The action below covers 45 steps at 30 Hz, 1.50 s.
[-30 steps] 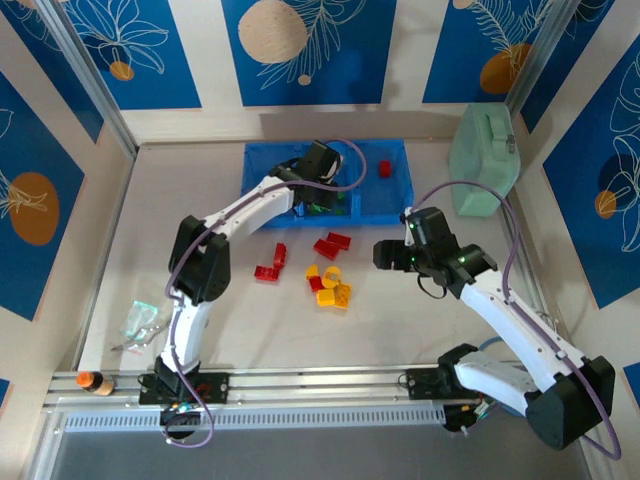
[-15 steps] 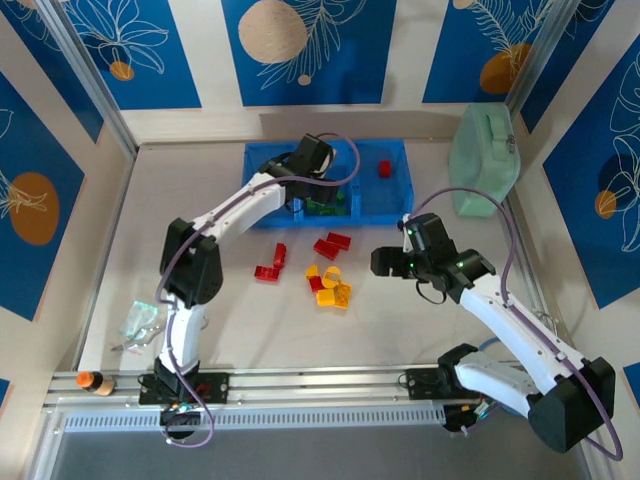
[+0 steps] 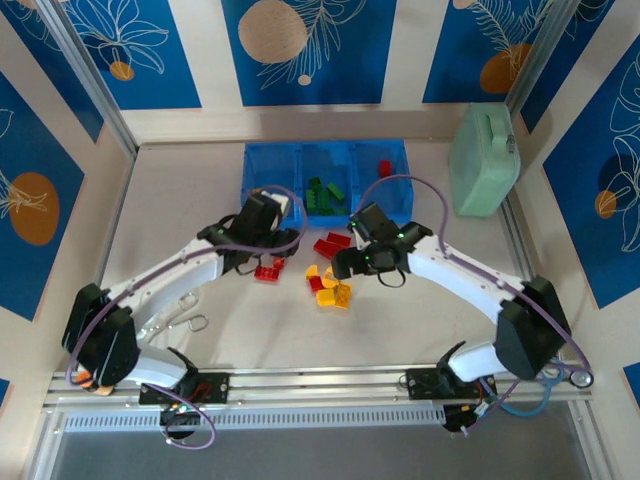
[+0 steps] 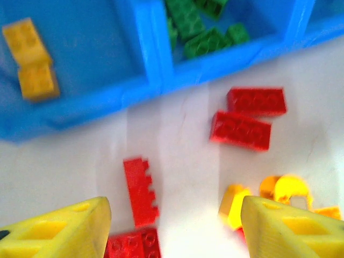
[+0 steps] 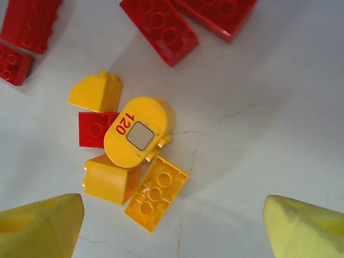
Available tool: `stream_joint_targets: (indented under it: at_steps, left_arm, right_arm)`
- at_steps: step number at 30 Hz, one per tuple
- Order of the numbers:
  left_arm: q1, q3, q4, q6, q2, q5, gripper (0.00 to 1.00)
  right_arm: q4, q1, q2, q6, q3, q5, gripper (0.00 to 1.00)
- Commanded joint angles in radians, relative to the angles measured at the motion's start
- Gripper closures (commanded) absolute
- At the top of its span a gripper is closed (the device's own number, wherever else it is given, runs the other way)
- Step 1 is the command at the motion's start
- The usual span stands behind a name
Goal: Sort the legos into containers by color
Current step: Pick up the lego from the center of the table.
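Top external: left end effector [image 3: 262,255] hangs over the red legos [image 3: 267,271], right end effector [image 3: 342,268] over the yellow legos [image 3: 334,293], both spread wide and empty, bricks loose on the tabletop [image 3: 180,210] just near of the tray [image 3: 248,172], so I'm guessing each arm takes a colour.

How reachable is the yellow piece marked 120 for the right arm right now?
Probably yes. The right pincer is open just above the yellow 120 piece, which lies uppermost with nothing over it. The small red brick and yellow bricks touching it may crowd the grip.
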Motion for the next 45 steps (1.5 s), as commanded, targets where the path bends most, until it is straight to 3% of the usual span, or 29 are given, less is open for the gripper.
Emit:
stream_joint_targets:
  at_steps: [1, 11, 23, 34, 45]
  left_arm:
    - [-0.009, -0.124, 0.017, -0.076, -0.113, -0.035, 0.35]
    - [-0.009, -0.39, -0.04, -0.167, -0.387, -0.072, 0.36]
    - [-0.009, -0.429, -0.038, -0.17, -0.412, -0.071, 0.37]
    - [-0.009, -0.439, -0.05, -0.17, -0.44, -0.089, 0.37]
    - [-0.009, -0.46, -0.048, -0.165, -0.506, -0.112, 0.39]
  right_arm:
    - [-0.019, 0.026, 0.089, 0.025, 0.069, 0.019, 0.15]
    - [-0.047, 0.053, 0.323, 0.035, 0.212, 0.033, 0.22]
    - [0.005, 0.059, 0.46, 0.085, 0.225, 0.012, 0.33]
    - [-0.003, 0.073, 0.425, 0.138, 0.205, 0.054, 0.64]
    - [-0.081, 0.088, 0.313, 0.108, 0.315, 0.125, 0.71]
